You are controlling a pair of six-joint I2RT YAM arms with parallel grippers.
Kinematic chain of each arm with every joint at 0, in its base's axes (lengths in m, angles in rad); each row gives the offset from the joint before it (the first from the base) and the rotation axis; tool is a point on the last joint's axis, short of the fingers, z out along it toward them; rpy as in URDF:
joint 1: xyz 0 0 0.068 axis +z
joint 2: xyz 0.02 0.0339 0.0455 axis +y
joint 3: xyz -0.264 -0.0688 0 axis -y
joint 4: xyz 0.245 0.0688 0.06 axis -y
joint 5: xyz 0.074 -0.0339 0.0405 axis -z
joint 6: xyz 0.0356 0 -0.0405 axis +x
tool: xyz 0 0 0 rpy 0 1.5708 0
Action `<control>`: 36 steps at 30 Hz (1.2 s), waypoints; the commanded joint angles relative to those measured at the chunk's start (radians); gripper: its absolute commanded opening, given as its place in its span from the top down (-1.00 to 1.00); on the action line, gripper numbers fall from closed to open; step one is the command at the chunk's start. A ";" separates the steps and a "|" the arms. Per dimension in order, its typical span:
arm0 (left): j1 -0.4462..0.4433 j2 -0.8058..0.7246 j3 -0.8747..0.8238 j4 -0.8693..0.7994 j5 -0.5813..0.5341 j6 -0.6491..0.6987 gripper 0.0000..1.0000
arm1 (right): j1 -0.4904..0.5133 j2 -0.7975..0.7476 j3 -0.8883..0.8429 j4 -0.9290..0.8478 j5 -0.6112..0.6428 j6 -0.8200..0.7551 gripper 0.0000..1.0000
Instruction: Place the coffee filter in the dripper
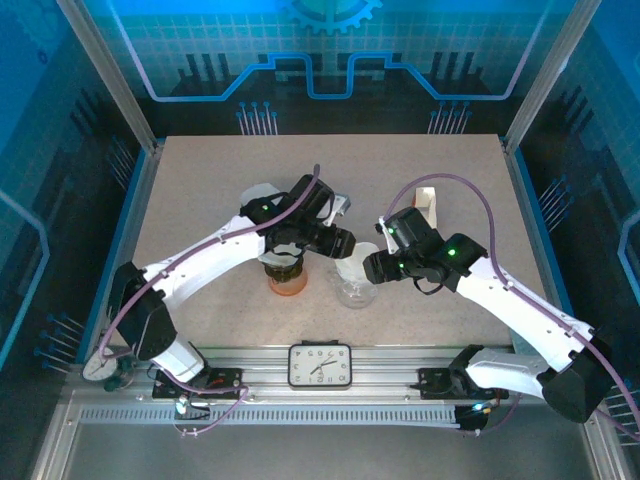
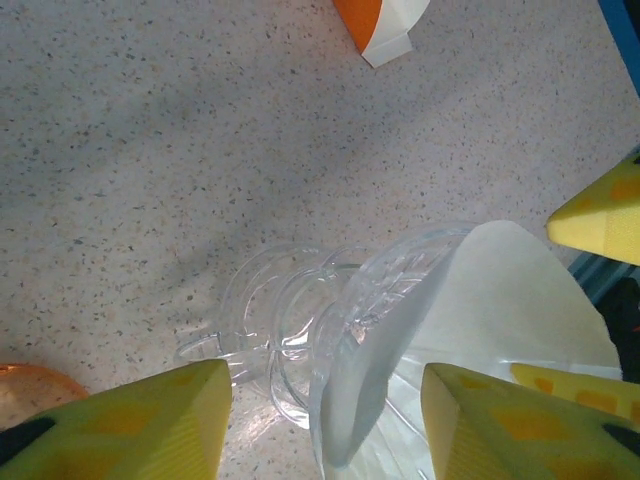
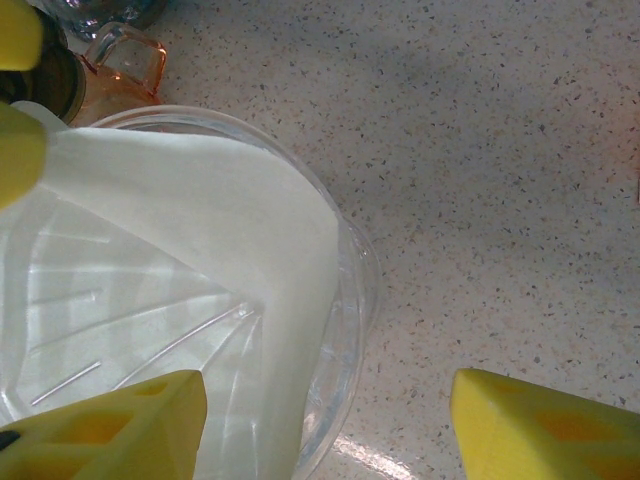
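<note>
The paper filter (image 3: 200, 220) sits inside the clear dripper (image 3: 352, 290). It leans on one side of the dripper's inside wall, and the ribbed wall on the other side is bare. In the left wrist view the filter (image 2: 500, 300) pokes up a little above the dripper's rim (image 2: 390, 270). From above, the dripper (image 1: 357, 285) stands near the middle of the table (image 1: 200, 200), and both arms reach in over it. The left gripper (image 1: 338, 240) hangs just above the dripper's left edge. Its yellow fingers are spread apart and hold nothing; the left wrist view shows the gripper (image 2: 325, 400) with the rim in the gap between them. In the right wrist view, one of those fingers (image 3: 15, 150) is right by the filter's top corner, but I cannot tell if it touches. The right gripper (image 1: 372, 268) hangs over the dripper's right edge. Its fingers are wide apart too and grip nothing (image 3: 328, 390); one is over the inside of the dripper and the other is over bare table. An orange cup (image 1: 288, 282) with a handle stands just left of the dripper. A small white and orange box (image 1: 428, 203) sits behind the dripper, to the right. A clock (image 1: 320, 365) lies in front of the dripper at the near edge.
</note>
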 commanded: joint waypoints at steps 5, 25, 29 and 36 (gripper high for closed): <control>-0.039 -0.088 0.003 -0.060 -0.008 -0.031 -0.09 | 0.013 -0.009 -0.011 0.008 0.008 0.009 -0.34; -0.092 -0.095 -0.088 -0.099 -0.087 -0.061 0.15 | 0.010 0.026 0.028 0.010 0.014 0.010 -0.36; -0.093 -0.093 -0.088 -0.094 -0.086 -0.060 0.14 | 0.007 0.071 0.084 -0.004 0.032 -0.001 -0.39; -0.093 -0.089 -0.090 -0.089 -0.085 -0.060 0.13 | -0.001 0.174 0.151 -0.052 0.038 -0.052 -0.40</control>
